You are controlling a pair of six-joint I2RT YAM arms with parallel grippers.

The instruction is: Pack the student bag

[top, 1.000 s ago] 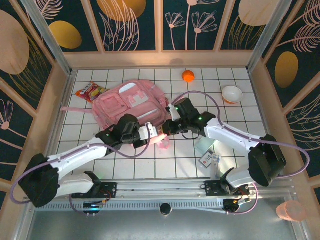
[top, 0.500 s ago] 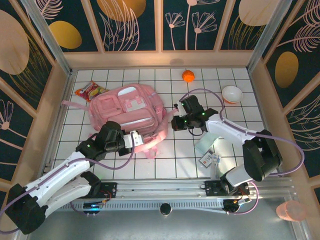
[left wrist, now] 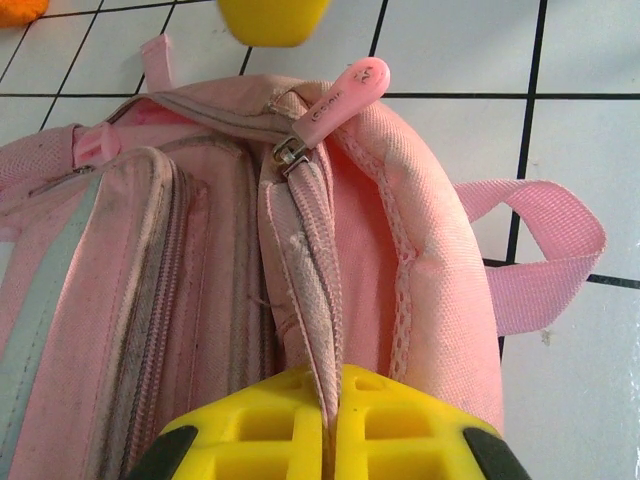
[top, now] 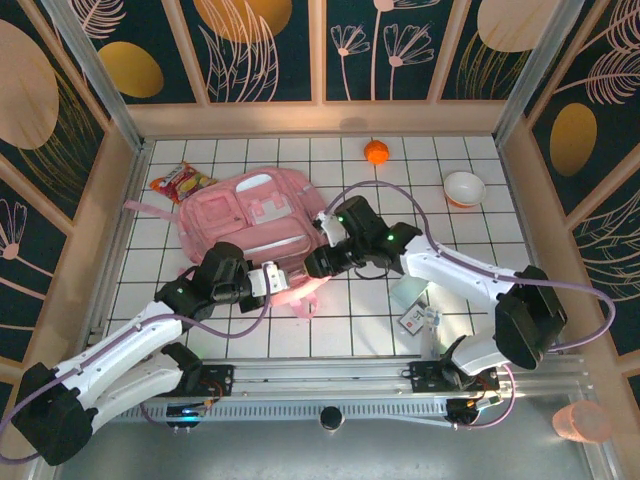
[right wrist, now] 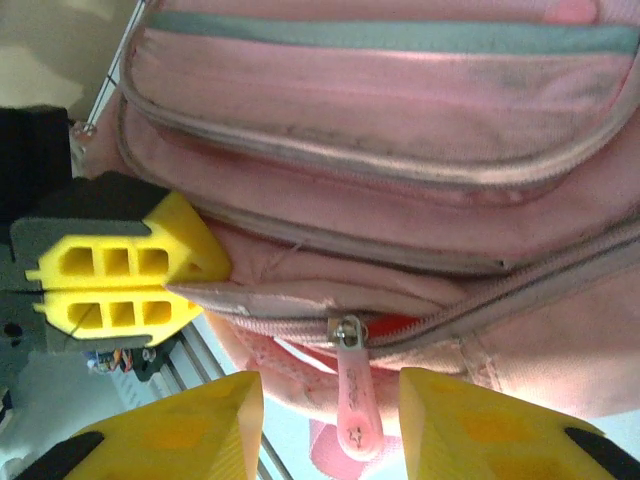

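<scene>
Top external view: shows the student bag lying flat, pockets up, left of centre in the upper half of the frame on the white tiled table. Puts the left gripper at its lower edge and the right gripper just beside that, at the bag's lower right corner. Left wrist view: finds the left gripper pinched tight on a raised fold of the bag's fabric along the zip track at bottom centre, with the zipper pull sticking out free at upper centre. Right wrist view: has the right gripper's yellow fingers standing moderately apart at the bottom of the frame, with the pull hanging between them and touching neither, as far as can be told. Also shows a red sliver of opened zip just right of the slider. Looks soft, floppy and light, so likely to bunch and slide on the tiles rather than resist; worth anchoring by that fold. Best taken by the small rubbery pull, gripped near its root and drawn along the track. Could slip out if pinched only at the tip.
</scene>
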